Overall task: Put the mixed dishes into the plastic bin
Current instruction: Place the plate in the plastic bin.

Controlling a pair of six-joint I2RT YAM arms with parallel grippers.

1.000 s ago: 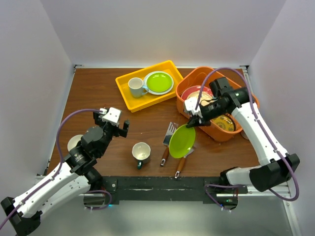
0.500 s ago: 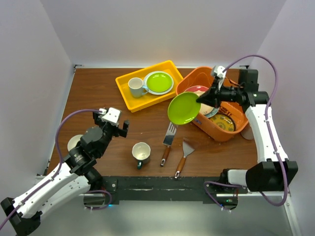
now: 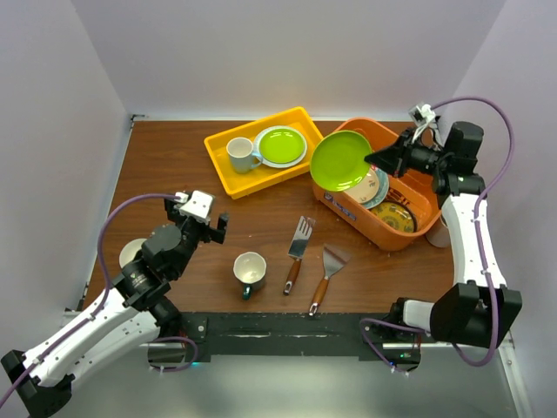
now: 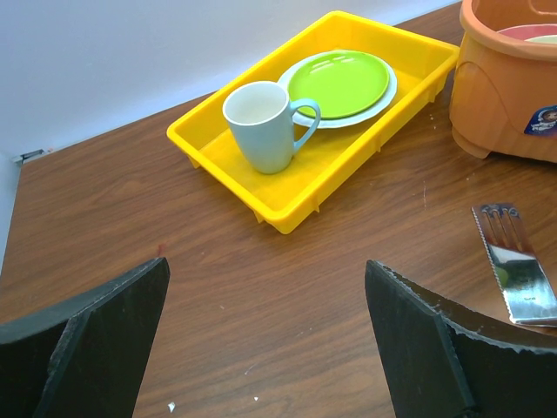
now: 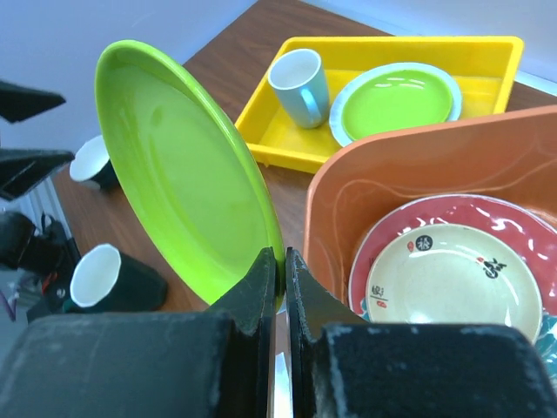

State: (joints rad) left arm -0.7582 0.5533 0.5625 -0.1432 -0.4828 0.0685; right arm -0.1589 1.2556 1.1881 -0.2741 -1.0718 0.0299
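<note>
Plate [image 3: 339,161] (lime) is clamped by its rim in shut R jaws, tilted on edge above far-left corner of orange bin [image 3: 383,233], w/ other plates [image 5: 452,274] stacked inside; L jaws are held wide open & empty over near-left of table [image 3: 174,165].

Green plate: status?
Right end effector shut on green plate, on edge at bin rim, not in. Left end effector open, empty. Plates already in bin.

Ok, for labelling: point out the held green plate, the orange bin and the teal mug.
green plate [image 3: 340,161], top view, middle of its face.
orange bin [image 3: 370,226], top view, near wall.
teal mug [image 3: 251,268], top view, cream inside.
</note>
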